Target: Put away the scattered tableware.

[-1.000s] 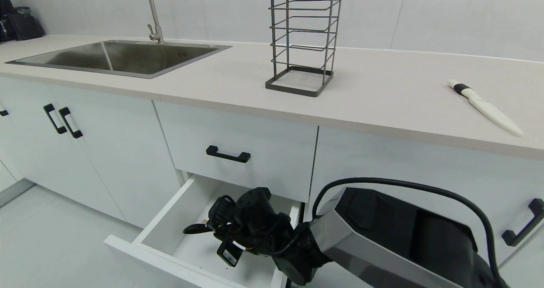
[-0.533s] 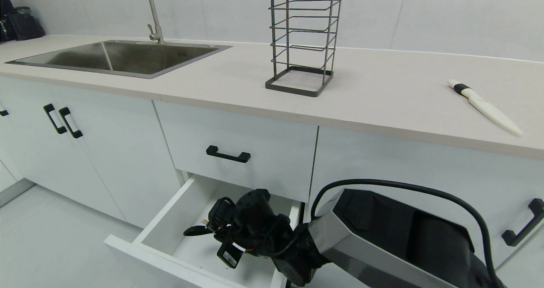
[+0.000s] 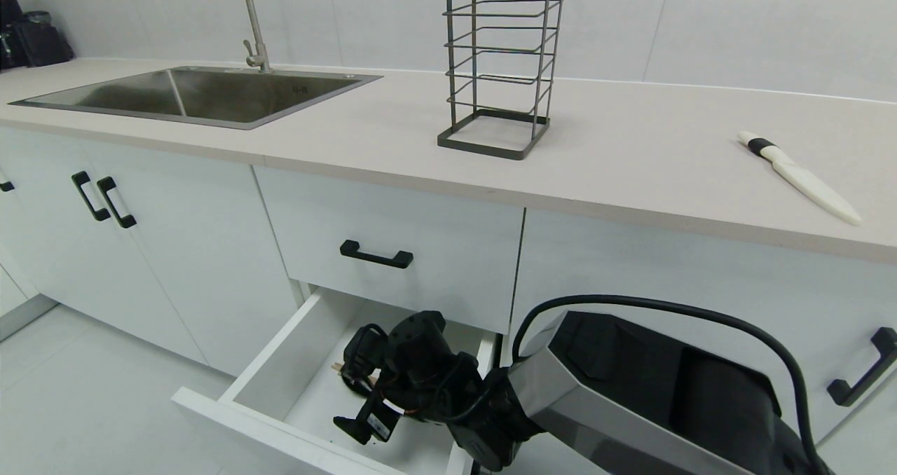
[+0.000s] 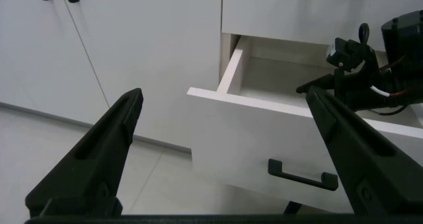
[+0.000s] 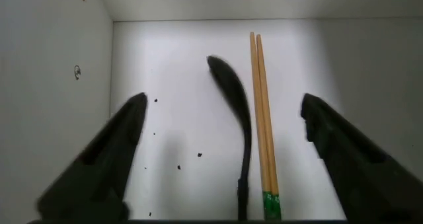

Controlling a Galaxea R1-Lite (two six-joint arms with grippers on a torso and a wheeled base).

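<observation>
Black spoon (image 5: 236,102) lying flat on the floor of the open drawer (image 3: 245,408), directly below the right end effector (image 5: 223,105) and in the gap between its fingers, with its handle along the line of the fingers. A pair of wooden chopsticks (image 5: 261,118) lies just beside the spoon, nearer one finger; whether the two touch cannot be told. The right end effector is spread wide and holds nothing, hanging inside the drawer close to its side wall. The left end effector (image 4: 225,98) is likewise spread and empty, outside the drawer and facing its front panel. Well above and away from both end effectors, a white knife (image 3: 799,177) lies on the tabletop (image 3: 631,146), apart from the wire rack (image 3: 499,62) and the sink (image 3: 196,93); it probably remains to be put away. Risks from here: withdrawing the right arm carelessly could knock a finger or its cable against the drawer wall or the closed drawer front above. A low exit could drag the spoon or scatter the chopsticks. The knife, thin and flat against the tabletop, may slip from a shallow pinch.
</observation>
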